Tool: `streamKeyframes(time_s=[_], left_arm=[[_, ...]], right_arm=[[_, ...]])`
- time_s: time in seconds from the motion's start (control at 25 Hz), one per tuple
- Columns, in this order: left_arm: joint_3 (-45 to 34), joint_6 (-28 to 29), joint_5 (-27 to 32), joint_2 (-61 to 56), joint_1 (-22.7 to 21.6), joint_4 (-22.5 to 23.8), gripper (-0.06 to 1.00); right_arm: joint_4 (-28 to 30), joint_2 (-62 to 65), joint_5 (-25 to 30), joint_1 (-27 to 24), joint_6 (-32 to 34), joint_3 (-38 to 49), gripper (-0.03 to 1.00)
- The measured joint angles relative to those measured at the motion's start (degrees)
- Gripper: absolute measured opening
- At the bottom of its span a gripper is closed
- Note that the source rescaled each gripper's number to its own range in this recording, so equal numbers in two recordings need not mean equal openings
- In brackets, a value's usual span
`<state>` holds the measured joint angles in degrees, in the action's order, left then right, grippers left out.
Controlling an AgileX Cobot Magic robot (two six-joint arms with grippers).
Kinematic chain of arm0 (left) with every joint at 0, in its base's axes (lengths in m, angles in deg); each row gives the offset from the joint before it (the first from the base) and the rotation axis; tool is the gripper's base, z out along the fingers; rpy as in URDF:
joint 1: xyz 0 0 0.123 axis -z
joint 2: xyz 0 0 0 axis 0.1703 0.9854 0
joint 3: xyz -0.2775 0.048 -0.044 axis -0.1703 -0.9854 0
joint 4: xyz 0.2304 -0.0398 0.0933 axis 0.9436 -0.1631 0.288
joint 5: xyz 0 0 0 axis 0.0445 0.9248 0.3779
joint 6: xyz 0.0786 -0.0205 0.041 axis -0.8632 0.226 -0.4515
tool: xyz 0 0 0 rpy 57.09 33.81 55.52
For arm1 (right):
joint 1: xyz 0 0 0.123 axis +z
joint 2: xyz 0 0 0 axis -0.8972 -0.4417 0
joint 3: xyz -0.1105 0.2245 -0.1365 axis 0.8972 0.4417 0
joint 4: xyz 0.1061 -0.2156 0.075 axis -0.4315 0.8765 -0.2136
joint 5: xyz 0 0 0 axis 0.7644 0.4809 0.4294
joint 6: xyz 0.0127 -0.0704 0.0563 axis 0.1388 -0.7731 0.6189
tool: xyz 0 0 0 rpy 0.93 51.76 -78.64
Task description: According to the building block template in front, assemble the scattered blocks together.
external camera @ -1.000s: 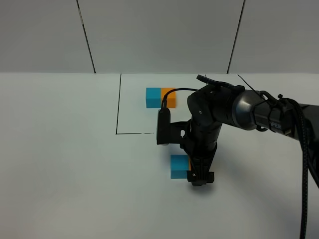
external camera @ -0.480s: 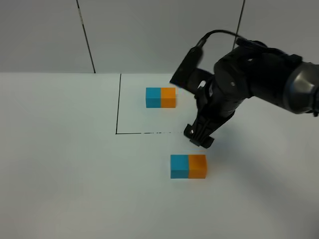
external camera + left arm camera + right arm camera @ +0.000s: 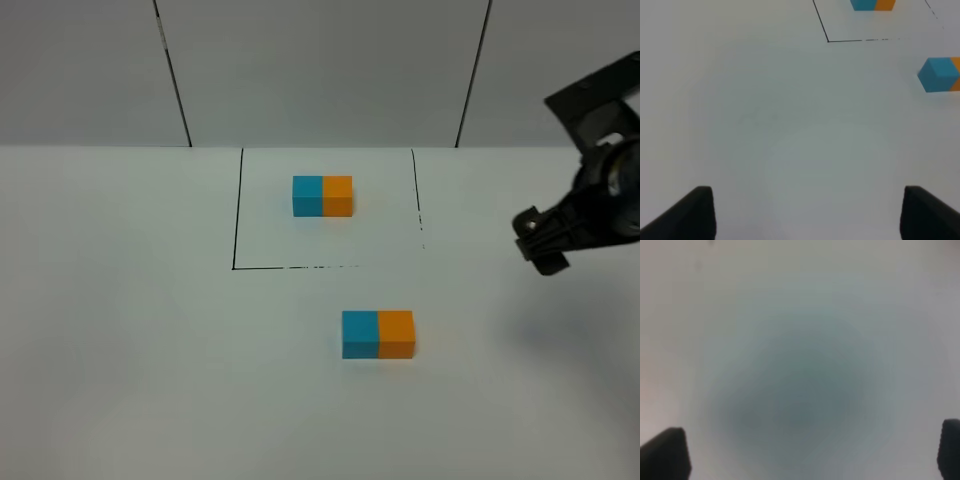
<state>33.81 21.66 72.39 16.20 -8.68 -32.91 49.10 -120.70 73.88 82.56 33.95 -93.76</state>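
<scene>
On the near tabletop (image 3: 150, 380) the blue cube (image 3: 360, 334) touches the orange cube (image 3: 396, 334), matching the template (image 3: 322, 196) in the outlined square beyond. Both grippers, left (image 3: 805, 212) and right (image 3: 540, 245), gape empty; a careless sweep could separate the pair.

right wrist view: wholly blurred | orange cube (image 3: 955, 75): cut by frame edge | template (image 3: 873, 4): cropped

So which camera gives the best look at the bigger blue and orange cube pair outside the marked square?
The exterior high view: the larger matte blue-and-orange cube pair shows whole, cubes touching. The left wrist view catches mostly its blue cube at the frame edge. The right wrist view shows none of it.
</scene>
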Motion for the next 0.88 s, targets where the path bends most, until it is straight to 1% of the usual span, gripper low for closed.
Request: streamKeyframes(time_s=[0.16,0.32,0.6,0.72,0.88], left_arm=[[0.0,0.0,0.0,0.0,0.0,0.0,0.6],[0.0,0.0,0.0,0.0,0.0,0.0,0.6],[0.0,0.0,0.0,0.0,0.0,0.0,0.6],[0.0,0.0,0.0,0.0,0.0,0.0,0.6],[0.0,0.0,0.0,0.0,0.0,0.0,0.6]], right_arm=[[-3.2,7.8,-0.1,-5.6,0.4,7.4,1.0],[-8.4,15.8,0.4,-9.8,0.5,14.6,1.0],[-14.1,30.5,3.7,-13.0,1.2,25.4,1.0],[-15.2,36.3,5.8,-13.6,3.1,28.4,1.0],[-16.2,43.8,10.1,-13.6,7.8,30.8,1.0]])
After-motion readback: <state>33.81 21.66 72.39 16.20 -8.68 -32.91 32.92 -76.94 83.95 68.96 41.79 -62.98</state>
